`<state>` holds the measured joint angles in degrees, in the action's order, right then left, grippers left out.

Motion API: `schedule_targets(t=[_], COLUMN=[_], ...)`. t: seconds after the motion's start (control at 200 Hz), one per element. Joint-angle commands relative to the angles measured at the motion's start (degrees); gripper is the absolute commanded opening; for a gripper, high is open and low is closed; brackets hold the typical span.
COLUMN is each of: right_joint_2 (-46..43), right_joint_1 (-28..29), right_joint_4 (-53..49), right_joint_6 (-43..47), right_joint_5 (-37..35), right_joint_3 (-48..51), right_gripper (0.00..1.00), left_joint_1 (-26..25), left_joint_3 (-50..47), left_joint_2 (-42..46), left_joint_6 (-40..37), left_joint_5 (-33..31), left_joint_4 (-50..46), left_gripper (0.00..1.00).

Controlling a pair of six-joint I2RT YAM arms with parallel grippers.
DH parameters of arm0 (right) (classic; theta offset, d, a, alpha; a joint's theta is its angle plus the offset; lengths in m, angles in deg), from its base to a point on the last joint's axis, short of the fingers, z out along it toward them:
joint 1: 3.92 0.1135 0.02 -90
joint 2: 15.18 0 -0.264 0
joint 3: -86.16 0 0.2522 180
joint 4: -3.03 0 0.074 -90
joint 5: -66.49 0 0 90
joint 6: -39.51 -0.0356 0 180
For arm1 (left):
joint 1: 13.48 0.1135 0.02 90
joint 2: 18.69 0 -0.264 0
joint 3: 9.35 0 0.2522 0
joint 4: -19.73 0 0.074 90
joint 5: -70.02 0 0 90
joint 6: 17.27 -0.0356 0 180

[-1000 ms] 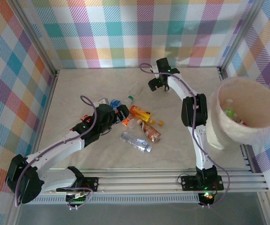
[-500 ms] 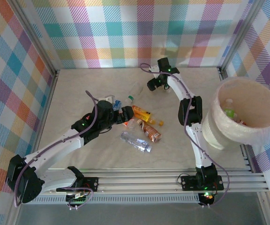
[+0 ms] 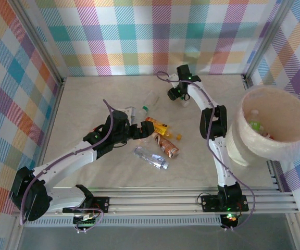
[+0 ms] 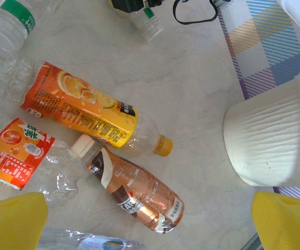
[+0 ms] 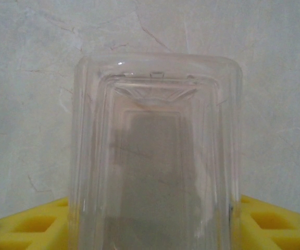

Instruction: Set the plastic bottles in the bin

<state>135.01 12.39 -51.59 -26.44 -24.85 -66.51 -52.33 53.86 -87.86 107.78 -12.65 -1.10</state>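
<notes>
Two bottles at least lie inside the bin (image 3: 290, 148), the wide white tub standing at the right edge of the table (image 3: 87, 94): a green-labelled bottle (image 3: 253, 123) and, beside it, a reddish one (image 3: 267, 136) that is too small to make out further. The other plastic bottles are loose on the table, well apart from the bin. An orange-labelled bottle (image 4: 82, 112) with an orange cap lies on its side, and a copper-coloured bottle (image 4: 134, 190) with a white cap lies just below it, its cap touching the orange one. To their left is a crushed bottle (image 4: 22, 153) with an orange-red label, and a blue-labelled clear bottle (image 3: 151, 157) lies nearest the arms. A green-banded bottle (image 4: 4, 36) lies farther back. Near the far wall the right gripper (image 3: 180, 97) is down at the table with its yellow pads (image 5: 30, 224) set against both sides of a small transparent bottle (image 5: 155, 156). The left gripper (image 3: 135, 130) hangs over the cluster, jaws spread wide, holding nothing.
</notes>
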Motion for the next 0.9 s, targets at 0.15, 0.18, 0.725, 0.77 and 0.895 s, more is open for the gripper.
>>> schedule_targets(t=[0.15, 0.18, 0.725, 0.77, 0.895], right_joint_2=[-17.04, -18.94, -59.72, -62.84, -71.69], right_joint_1=[0.2, 0.29, 0.86, 0.82, 0.83], right_joint_4=[10.97, 11.9, 19.15, 19.02, 19.13], right_joint_6=[-3.98, -4.44, -15.05, -15.88, -17.94], right_joint_5=[-0.64, -0.25, 14.44, 14.89, 14.94], right_joint_3=[17.22, 19.19, 55.08, 56.76, 60.7], right_gripper=[0.53, 0.53, 0.5, 0.5, 0.5], left_joint_1=[0.01, -0.08, -4.99, -5.23, -5.79], left_joint_3=[1.08, 1.15, 3.96, 3.97, 3.64], left_joint_2=[-0.31, -0.46, -4.91, -4.93, -5.26], left_joint_6=[-1.6, -1.56, -1.75, -1.65, -0.99], left_joint_5=[2.46, 2.63, 6.35, 6.36, 6.46], left_joint_4=[3.45, 3.69, 9.6, 10.09, 12.49], left_gripper=[1.0, 1.0, 1.0, 1.0, 1.0])
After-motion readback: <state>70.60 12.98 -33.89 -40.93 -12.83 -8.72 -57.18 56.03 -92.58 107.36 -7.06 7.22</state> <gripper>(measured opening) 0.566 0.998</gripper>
